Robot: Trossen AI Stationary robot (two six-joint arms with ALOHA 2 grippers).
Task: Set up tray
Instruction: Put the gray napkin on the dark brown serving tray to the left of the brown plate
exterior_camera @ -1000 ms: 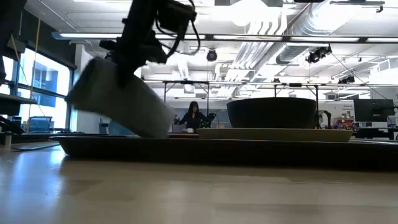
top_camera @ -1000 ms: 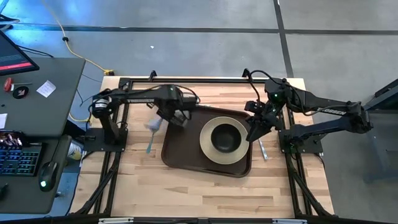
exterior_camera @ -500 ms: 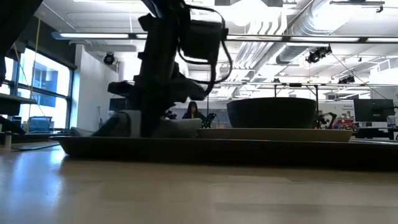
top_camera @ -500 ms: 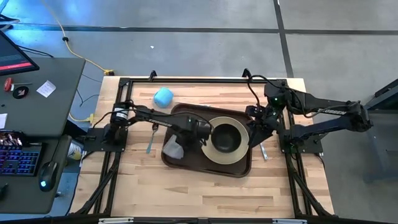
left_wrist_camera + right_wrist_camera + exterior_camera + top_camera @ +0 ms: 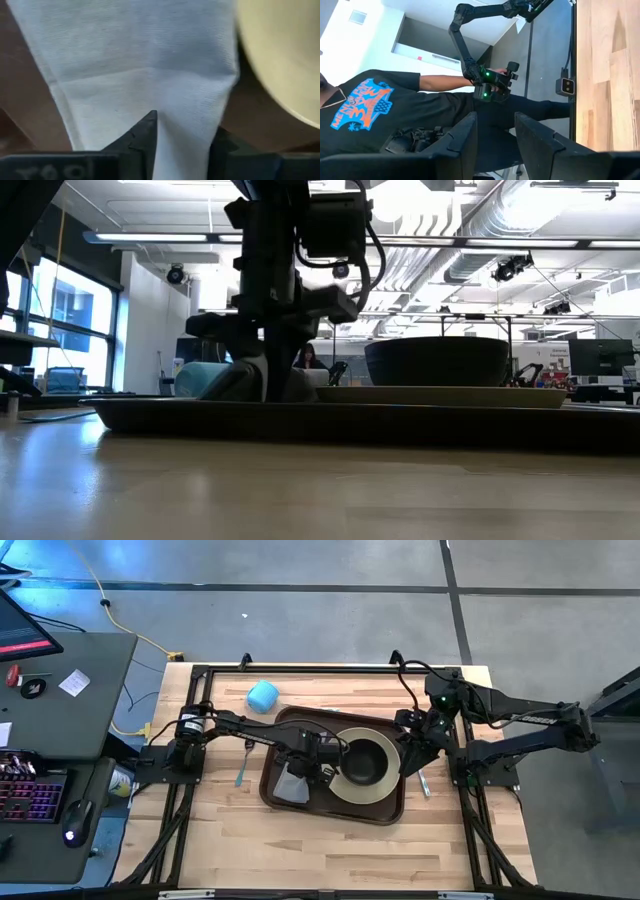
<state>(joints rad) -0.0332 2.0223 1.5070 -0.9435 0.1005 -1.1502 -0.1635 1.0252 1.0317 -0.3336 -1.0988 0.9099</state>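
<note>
The worktop [image 5: 330, 850] carries the tray [image 5: 285, 815], sitting mid-table. On it sits the plate [image 5: 340, 788] with a dark bowl [image 5: 365, 762], napkin [image 5: 292, 783] alongside. Left tool [image 5: 318, 766] is down over the napkin, fingers parted astride it, seemingly released. Right tool [image 5: 408, 755] hovers at the tray's edge, fingers apart, nothing held.

Robotics lab in an open-plan industrial hall

Exposed silver ceiling ducts [image 5: 470, 225] and strip lights hang over distant workstations; a pale wooden counter [image 5: 330, 840] stands on polished grey concrete floor [image 5: 300, 620], beside a dark desk with a backlit keyboard [image 5: 30, 798].
</note>
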